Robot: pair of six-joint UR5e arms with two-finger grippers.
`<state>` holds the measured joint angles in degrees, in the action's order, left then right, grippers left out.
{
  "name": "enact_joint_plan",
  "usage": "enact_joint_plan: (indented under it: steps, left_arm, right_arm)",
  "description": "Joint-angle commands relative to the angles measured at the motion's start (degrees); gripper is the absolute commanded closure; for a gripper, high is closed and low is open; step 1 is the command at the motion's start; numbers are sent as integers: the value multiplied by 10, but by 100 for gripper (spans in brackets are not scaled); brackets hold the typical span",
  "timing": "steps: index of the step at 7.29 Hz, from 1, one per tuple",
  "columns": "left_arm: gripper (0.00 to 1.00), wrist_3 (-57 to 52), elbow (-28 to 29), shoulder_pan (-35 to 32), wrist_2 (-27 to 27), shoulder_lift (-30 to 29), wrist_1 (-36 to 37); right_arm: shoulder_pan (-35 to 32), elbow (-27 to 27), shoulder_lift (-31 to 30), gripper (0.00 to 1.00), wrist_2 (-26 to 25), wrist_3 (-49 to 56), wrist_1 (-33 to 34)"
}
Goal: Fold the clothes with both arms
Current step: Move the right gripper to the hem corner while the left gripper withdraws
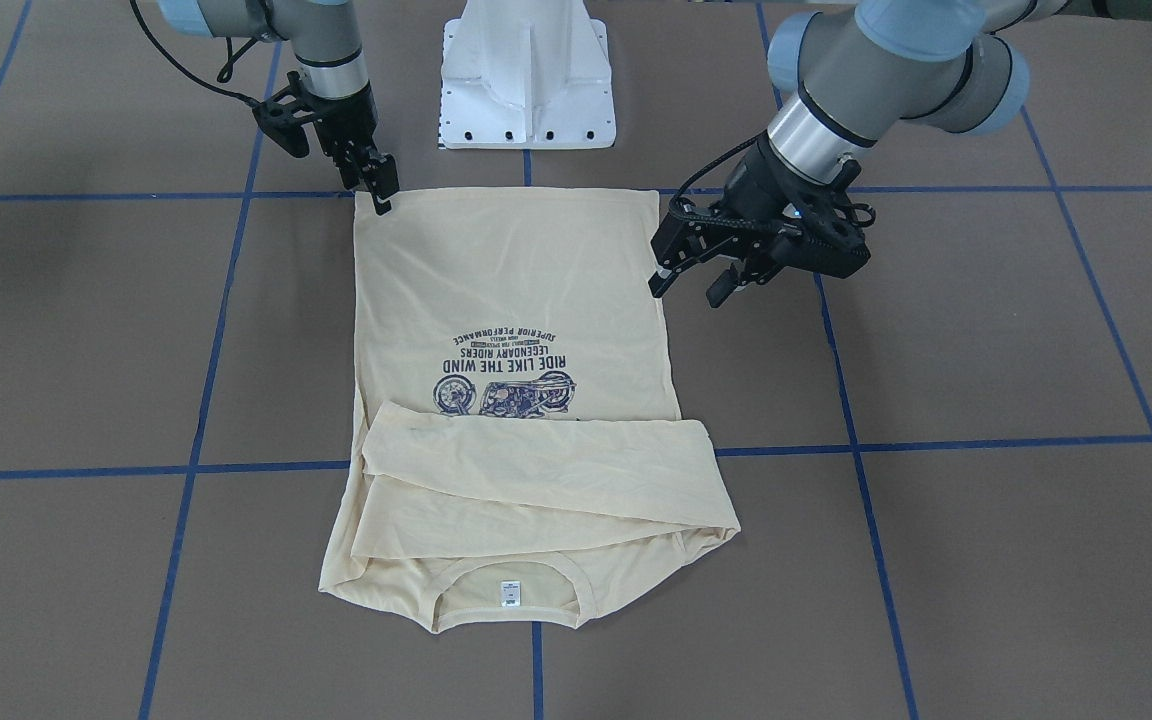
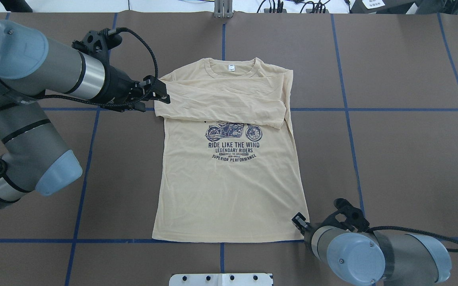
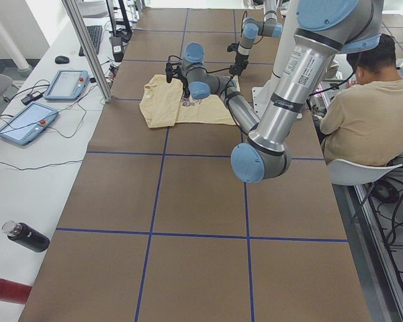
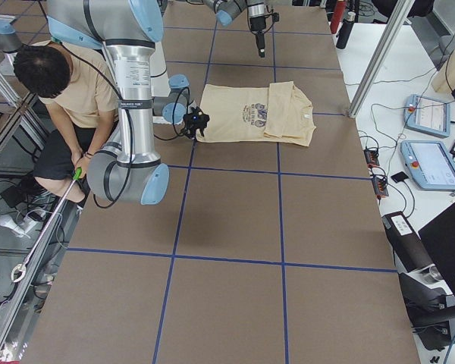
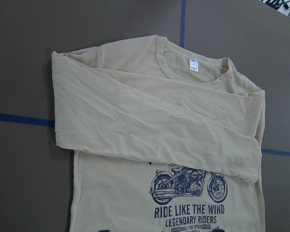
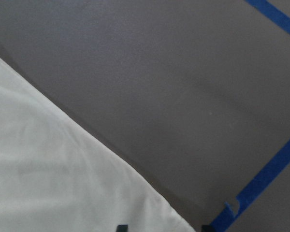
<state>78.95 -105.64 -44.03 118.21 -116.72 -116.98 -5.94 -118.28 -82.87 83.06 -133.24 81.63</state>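
The T-shirt [image 2: 229, 190] lies flat on the table [image 2: 392, 159], collar far, hem near the robot, sleeves folded across the chest. Thin and limp, it should weigh almost nothing and sag when lifted, so pinching the hem corners looks best. The right gripper [image 1: 383, 195] sits low at the near right hem corner, fingers slightly apart astride the edge; the left gripper [image 1: 693, 285] hangs over the shirt's left side, fingers spread, empty.

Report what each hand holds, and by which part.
Nothing is held. The left hand hangs open beside the folded sleeve; the right hand sits open at the hem corner of the T-shirt.
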Motion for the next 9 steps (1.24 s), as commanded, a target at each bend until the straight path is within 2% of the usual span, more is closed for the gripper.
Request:
enact_joint_plan:
  steps: [1,3,4,5,6,8,9]
  left_arm:
    - [23,1,0,-1,0,0,0]
    - [24,21,0,1,0,-1,2]
    - [25,97,-4,19,-7,-3,2]
    - [25,145,-32,83,-58,3,8]
    - [27,180,-72,152,-142,39,40]
    - [28,187,-151,222,-206,148,91]
    - [28,204,-150,256,-231,170,97]
  right_arm:
    - [-1,-4,0,100,2,0,1]
    - [-1,-7,0,100,4,1,1]
    - [-2,-17,0,100,14,1,1]
    - [-4,-27,-6,100,26,1,1]
    - [-4,-31,-8,100,26,1,1]
    - [-5,-32,-8,100,26,1,1]
    - [-5,-32,-7,100,26,1,1]
